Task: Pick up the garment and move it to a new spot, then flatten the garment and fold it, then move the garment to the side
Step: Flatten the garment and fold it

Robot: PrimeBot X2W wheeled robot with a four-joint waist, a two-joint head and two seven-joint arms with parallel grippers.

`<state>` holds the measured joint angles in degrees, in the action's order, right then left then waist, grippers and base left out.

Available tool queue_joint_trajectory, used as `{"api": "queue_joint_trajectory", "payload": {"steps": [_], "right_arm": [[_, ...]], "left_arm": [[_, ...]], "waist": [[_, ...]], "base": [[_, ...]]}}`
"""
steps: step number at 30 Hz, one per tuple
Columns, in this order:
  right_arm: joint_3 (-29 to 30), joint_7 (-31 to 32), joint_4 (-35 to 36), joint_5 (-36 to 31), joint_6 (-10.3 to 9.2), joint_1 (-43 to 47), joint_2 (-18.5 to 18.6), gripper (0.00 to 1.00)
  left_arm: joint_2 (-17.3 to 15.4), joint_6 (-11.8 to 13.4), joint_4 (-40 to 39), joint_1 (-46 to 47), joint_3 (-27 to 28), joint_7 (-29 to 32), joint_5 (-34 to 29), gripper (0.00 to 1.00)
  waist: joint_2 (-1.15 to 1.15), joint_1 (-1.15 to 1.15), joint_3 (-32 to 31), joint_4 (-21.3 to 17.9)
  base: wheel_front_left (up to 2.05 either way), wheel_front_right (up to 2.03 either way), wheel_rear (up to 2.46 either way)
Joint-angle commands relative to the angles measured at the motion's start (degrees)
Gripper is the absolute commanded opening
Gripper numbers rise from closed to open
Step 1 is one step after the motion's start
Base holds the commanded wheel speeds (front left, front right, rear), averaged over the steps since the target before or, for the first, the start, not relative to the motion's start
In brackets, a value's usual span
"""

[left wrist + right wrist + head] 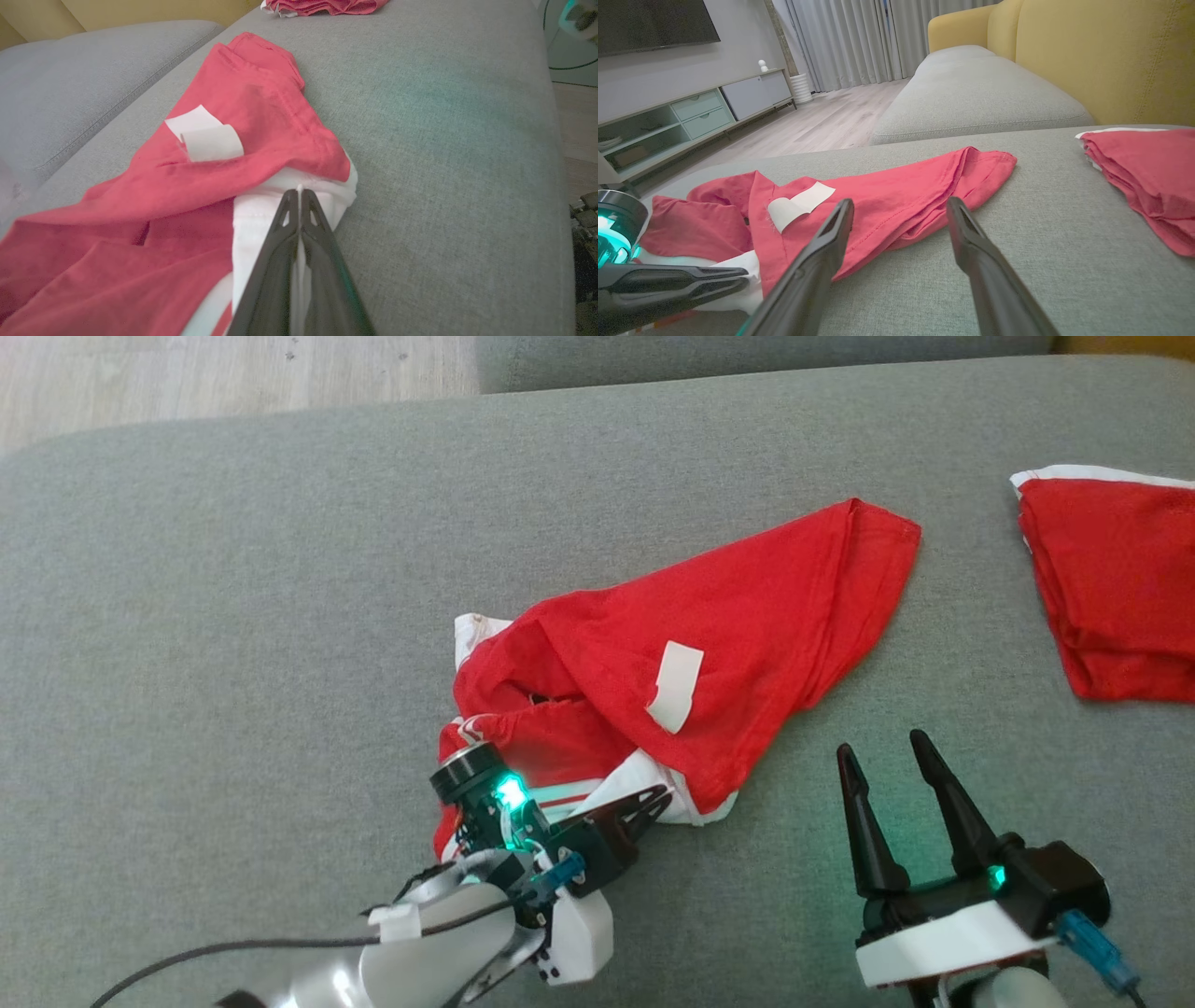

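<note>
**A:** What lies before you?

**B:** A broad grey sofa cushion (233, 616); near its middle is the red garment (747, 616), crumpled, with one corner drawn out toward the far right; well apart from it, at the right edge, sits a folded red pile (1120, 588).

**A:** And your arms?

**B:** My pale left forearm (448, 943) comes in from the lower left, angled rightward and low over the cushion; my left gripper (653, 800) has its two dark fingers pressed together, pinching the garment's white hem (261, 205) at the near edge of the heap; in the left wrist view a sliver of white cloth shows between the fingers. My right gripper (882, 740) sits at the lower right, fingers spread wide and pointing away from me; it holds nothing; it is near the garment's near right edge, apart from it.

**A:** Anything smaller?

**B:** A curled white label (677, 686) on the red cloth, just beyond my left fingertips.
</note>
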<state>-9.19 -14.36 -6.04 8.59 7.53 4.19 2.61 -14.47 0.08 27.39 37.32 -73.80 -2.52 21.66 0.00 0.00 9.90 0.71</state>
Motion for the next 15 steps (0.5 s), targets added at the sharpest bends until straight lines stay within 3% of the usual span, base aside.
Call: {"api": "queue_joint_trajectory", "payload": {"steps": [1, 8, 15], "right_arm": [[-1.2, -0.6, 1.9, 0.5, -0.04, -1.3, 0.3, 1.00], [-1.0, -0.6, 1.9, 0.7, -0.04, -1.3, 0.3, 1.00], [-2.4, -0.6, 1.1, -0.4, -0.04, -0.8, 0.3, 1.00]], "left_arm": [[-1.3, 0.6, -1.6, 2.3, 1.7, 0.1, -0.3, 0.00], [-2.6, 2.6, -4.2, 2.3, 2.9, -2.2, -0.2, 0.00], [-6.8, 8.6, -11.3, -1.3, 8.4, -6.1, 3.0, 0.00]], "waist": [[0.00, 0.00, 0.0, 0.1], [0.00, 0.00, -0.6, 0.9], [0.00, 0.00, -1.7, 3.0]], "base": [[0.00, 0.00, 0.00], [0.00, 0.00, 0.00], [0.00, 0.00, 0.00]]}}
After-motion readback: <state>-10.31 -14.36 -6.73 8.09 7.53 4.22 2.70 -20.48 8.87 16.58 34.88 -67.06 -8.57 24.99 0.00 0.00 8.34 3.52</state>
